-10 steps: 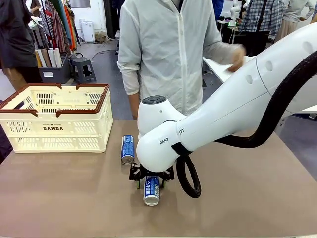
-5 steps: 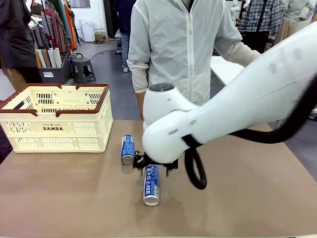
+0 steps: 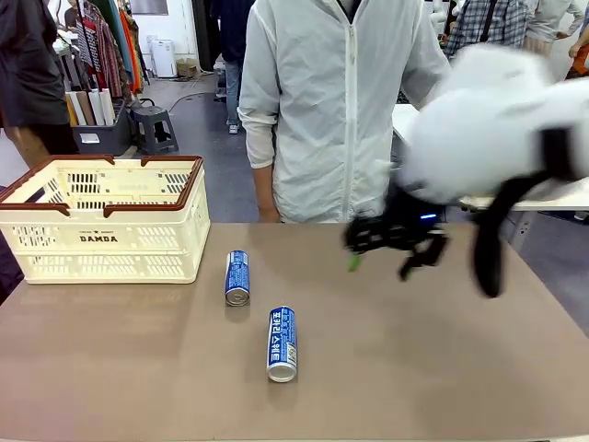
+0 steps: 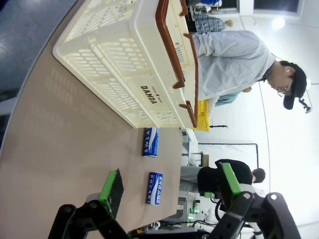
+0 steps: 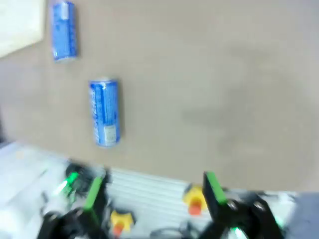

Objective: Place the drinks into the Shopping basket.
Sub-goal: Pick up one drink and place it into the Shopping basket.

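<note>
– Right gripper [image 5: 152, 194], what's it doing?
– Its jaws are spread wide with nothing between them, and it hangs above the far right of the table [image 3: 442, 368], in front of the person [image 3: 340, 110]. The front view smears it with blur, so I can't tell how much room lies between them. The left gripper [image 4: 170, 184] is likewise wide open and empty, high over the table.
– And the goods?
– The Shopping basket [image 3: 101, 235] sits at the far left of the table, and as far as I can see nothing is in it. Both cans lie on their sides on the tabletop. The farther can [image 3: 237, 276] is just beside the basket's right front corner. The nearer can [image 3: 282, 343] is out toward the middle, apart from it.
– What worries you?
– Rolling, mostly. A can on its side will run off if one finger touches before the other, so the jaws need to straddle it squarely. The farther can leaves little room beside the basket wall, and a finger could catch the crate and shove it. A can carried too low could also clip the brown rim and drop.
</note>
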Robot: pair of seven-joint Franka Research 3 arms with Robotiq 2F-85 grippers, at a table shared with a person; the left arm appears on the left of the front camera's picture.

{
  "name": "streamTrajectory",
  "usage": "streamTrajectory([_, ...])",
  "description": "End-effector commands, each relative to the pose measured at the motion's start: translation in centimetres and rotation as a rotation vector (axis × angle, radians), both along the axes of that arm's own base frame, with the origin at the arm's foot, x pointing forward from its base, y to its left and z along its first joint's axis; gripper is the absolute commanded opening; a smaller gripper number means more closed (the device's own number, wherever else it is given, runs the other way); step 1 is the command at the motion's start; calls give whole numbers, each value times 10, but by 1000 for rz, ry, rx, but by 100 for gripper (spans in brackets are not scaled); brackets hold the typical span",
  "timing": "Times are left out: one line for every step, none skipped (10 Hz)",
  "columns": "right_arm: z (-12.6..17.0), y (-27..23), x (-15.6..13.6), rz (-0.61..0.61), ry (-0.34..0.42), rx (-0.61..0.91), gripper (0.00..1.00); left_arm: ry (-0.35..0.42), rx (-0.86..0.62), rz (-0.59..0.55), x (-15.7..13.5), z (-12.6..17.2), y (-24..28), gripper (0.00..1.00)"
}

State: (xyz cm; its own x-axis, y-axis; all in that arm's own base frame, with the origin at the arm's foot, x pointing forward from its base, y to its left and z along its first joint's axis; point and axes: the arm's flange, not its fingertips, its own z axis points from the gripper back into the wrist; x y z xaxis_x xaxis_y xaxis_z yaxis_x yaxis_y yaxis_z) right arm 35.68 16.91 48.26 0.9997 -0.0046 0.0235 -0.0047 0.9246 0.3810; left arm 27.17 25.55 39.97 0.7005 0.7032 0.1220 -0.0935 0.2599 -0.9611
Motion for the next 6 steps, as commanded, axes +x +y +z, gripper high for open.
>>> streamTrajectory([9,-131,-2,19,149,262,100,-24,-7,5,1,0,0,100])
streamTrajectory([5,-181,-10,12,158,436,100,-24,-7,5,1,0,0,100])
streamTrajectory([-5,-227,-20,0,165,592,100,-24,-7,5,1,0,0,100])
streamTrajectory([-17,-260,-28,6,159,711,100,-24,-7,5,1,0,0,100])
streamTrajectory([-32,-288,-39,3,109,850,100,-24,-7,5,1,0,0,100])
streamTrajectory([-51,-306,-47,-6,70,962,100,-24,-7,5,1,0,0,100])
